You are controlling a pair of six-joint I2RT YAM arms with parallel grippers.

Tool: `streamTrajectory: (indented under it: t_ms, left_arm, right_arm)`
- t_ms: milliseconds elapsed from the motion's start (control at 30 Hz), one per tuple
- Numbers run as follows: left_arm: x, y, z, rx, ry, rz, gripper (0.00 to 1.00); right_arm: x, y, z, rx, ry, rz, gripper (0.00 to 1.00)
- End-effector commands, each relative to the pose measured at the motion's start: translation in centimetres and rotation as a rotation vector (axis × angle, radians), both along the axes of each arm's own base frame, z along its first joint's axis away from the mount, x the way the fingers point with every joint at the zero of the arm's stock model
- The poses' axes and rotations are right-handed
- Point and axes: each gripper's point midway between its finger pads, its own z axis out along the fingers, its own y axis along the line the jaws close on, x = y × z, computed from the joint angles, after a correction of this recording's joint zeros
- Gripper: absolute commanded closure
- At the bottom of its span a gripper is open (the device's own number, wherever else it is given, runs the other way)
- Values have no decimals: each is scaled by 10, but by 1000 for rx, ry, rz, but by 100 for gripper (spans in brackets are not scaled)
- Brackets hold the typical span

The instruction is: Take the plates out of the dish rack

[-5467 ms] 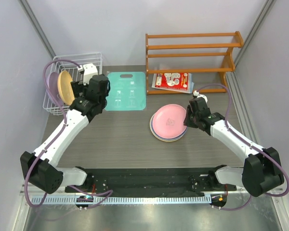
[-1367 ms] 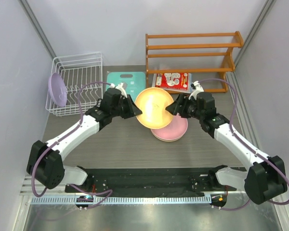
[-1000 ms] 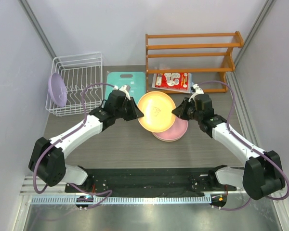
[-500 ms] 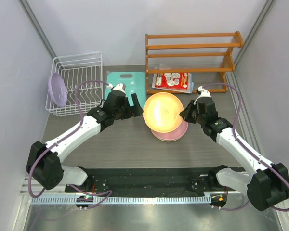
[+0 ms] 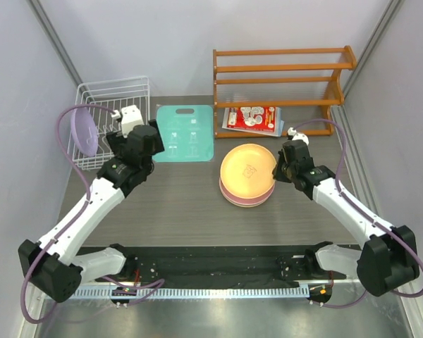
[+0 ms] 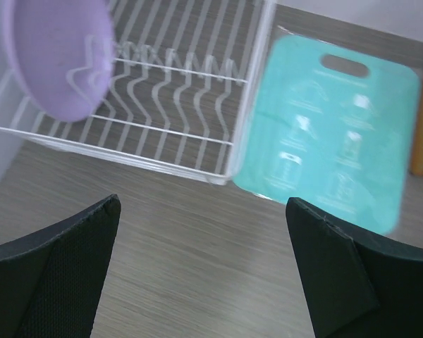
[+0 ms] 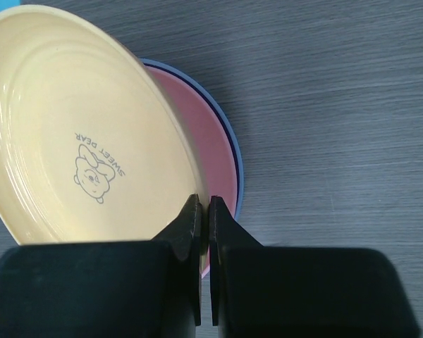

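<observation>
**On the table's stack: yellow plate nearly delivered, one lavender plate left in the rack**

At the right of the table (image 5: 176,211), the right gripper (image 7: 204,204) has its fingers pressed almost together on the near rim of the yellow plate (image 7: 84,134), pinching it. The plate sits over the stack of unloaded plates. A pink plate (image 7: 215,158) shows beneath it, and a blue rim (image 7: 236,169) shows under that. In the wrist view the yellow plate looks slightly tilted against the pink one. Whether it already rests with its full weight on the stack, I cannot tell. It has not been let go, so this delivery is close to done but not finished.

Over by the white wire dish rack (image 5: 120,91), the left gripper (image 6: 201,204) hangs with its fingers spread wide and nothing between them. It is just short of the rack's near wall and faces into it. One lavender plate (image 6: 60,56) stands on edge at the rack's left end. The other slots visible in both views hold nothing.

By my reckoning most of the job is done: at least three plates are out, counting the yellow one. What remains is to release the yellow plate, then lift the lavender plate out and carry it across. The teal cutting board (image 5: 185,134) between rack and stack lies flat beside that route.
</observation>
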Motion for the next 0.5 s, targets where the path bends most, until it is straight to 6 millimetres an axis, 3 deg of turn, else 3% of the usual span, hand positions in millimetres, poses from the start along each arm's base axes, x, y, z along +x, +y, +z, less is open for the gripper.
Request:
streamTrajectory:
  t_ms: [0, 200, 367, 400, 467]
  left_arm:
    - [9, 48, 30, 68, -79, 176, 0]
    - [27, 91, 35, 83, -57, 296, 1]
    - [37, 114, 29, 100, -29, 353, 0]
    - [39, 116, 30, 108, -24, 356, 1]
    - [40, 127, 28, 110, -12, 382, 1]
  right_arm:
    - [18, 5, 9, -12, -37, 8, 99]
    - [25, 17, -4, 7, -3, 49, 95]
    - [27, 19, -9, -10, 8, 80, 58]
    - [27, 17, -8, -17, 6, 72, 39]
    - [26, 16, -1, -20, -11, 72, 31]
